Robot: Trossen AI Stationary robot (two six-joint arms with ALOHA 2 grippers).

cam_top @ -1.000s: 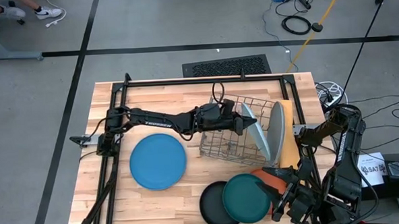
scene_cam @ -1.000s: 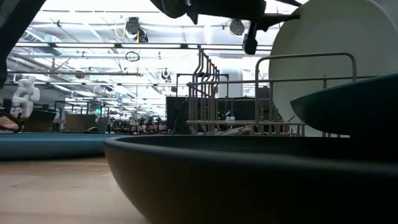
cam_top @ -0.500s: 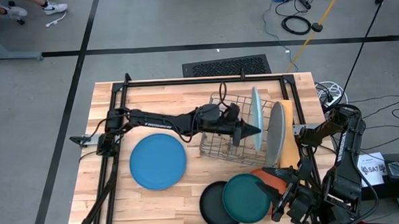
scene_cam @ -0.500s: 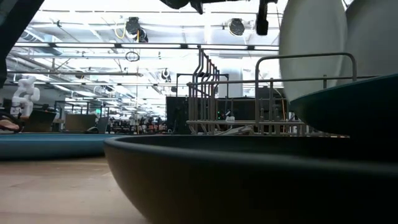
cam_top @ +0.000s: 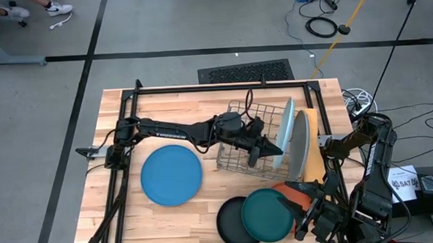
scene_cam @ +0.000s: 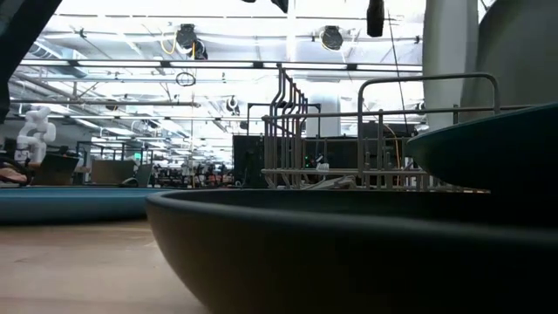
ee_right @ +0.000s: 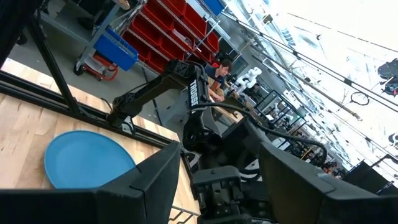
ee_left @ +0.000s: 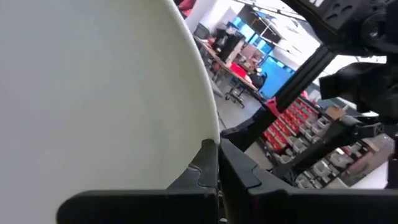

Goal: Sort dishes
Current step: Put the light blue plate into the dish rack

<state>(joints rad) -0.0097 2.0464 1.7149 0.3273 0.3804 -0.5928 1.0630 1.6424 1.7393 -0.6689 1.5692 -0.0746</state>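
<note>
Left gripper (cam_top: 276, 149) jaws pinch the round pale blue plate (cam_top: 283, 132) upright in the wire rack (cam_top: 241, 151), beside the grey plate (cam_top: 298, 146). Judging by this, four plates remain: the medium blue plate (cam_top: 171, 175) at the desk's 8 o'clock, and black (cam_top: 230, 223), teal (cam_top: 267, 214) and orange (cam_top: 296, 194) at 5. Right gripper (ee_right: 211, 180) waits, jaws half open.

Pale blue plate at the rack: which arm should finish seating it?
Left. The left gripper is shut on the pale blue plate, holding it upright over the wire rack beside the grey plate. The right gripper waits at the table's near right edge.
</note>
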